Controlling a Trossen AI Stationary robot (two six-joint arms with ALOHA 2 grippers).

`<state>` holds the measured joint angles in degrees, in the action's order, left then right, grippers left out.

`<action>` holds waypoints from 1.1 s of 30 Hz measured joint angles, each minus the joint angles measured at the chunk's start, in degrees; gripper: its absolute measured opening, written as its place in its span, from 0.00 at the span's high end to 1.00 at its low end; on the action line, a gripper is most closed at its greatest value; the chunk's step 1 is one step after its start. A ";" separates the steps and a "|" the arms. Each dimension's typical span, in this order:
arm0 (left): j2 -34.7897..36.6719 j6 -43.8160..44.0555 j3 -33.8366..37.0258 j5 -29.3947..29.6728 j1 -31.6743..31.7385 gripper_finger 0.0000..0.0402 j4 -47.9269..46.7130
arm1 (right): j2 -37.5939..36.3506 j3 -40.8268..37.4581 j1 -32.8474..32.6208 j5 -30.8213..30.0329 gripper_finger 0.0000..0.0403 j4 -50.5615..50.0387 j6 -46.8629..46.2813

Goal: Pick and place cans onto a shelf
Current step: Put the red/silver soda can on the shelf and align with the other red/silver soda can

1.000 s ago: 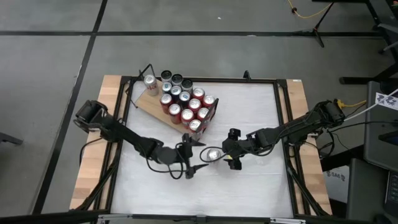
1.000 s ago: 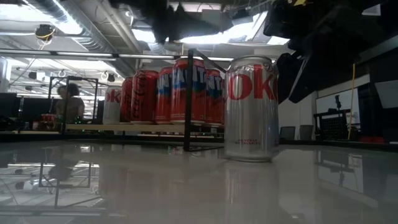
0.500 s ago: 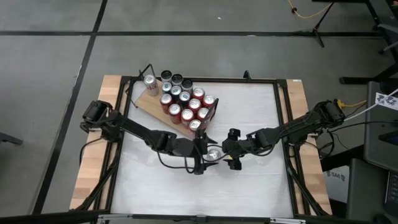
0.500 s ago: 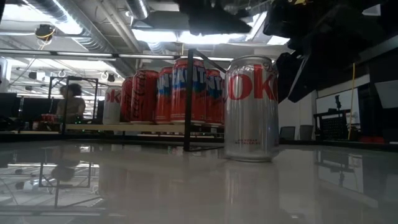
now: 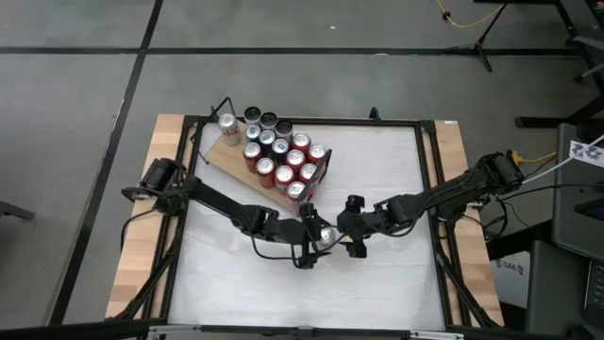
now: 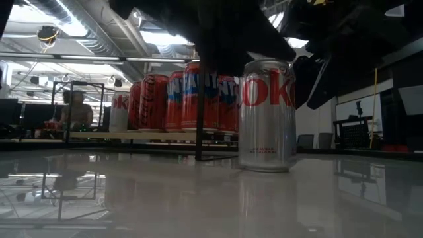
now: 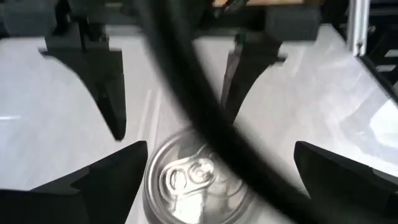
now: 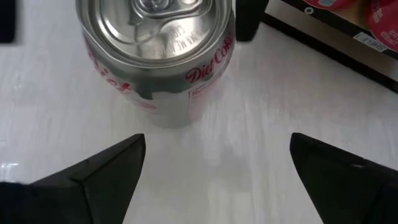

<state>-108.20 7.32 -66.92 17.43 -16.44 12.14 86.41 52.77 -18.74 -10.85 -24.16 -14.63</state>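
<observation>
A silver Diet Coke can (image 5: 327, 234) stands upright on its base on the white table, near the middle; it also shows in the low view (image 6: 266, 116). My left gripper (image 5: 316, 241) is open just above it, with its fingers on either side of the can's top (image 7: 193, 180). My right gripper (image 5: 351, 227) is open on the can's right, and the can (image 8: 155, 62) stands just beyond its fingertips. The wooden shelf (image 5: 226, 159) lies at the far left and carries many cans (image 5: 283, 156), mostly red.
The shelf's black frame end (image 5: 321, 179) and its red cans (image 6: 178, 99) stand close behind the silver can. Wooden strips and a black frame (image 5: 429, 189) border the table. There is free white tabletop (image 5: 311, 293) toward the near edge. A person (image 6: 76, 109) shows in the room behind.
My left gripper has gone toward the table's right edge, from left of the silver can to right over it, and has come down so its open fingers straddle the can's top. The can has stayed where it was.
</observation>
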 joint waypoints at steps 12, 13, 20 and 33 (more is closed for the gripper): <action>-0.29 1.57 0.02 -0.38 0.30 0.01 -4.39 | 0.00 0.00 0.00 0.00 0.03 0.05 -0.02; -0.29 1.57 0.02 -0.41 0.30 0.01 -4.43 | 0.00 0.00 0.00 0.00 0.03 0.06 -0.02; -0.29 1.57 0.02 -0.37 0.15 0.01 -4.06 | 0.00 0.00 0.00 0.00 0.03 0.05 -0.02; -0.29 4.53 0.02 0.01 0.63 0.01 -3.89 | 0.00 0.00 0.00 0.00 0.03 0.09 -0.02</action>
<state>-108.49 11.84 -66.89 17.45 -15.81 8.25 86.41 52.77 -18.74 -10.85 -24.08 -14.66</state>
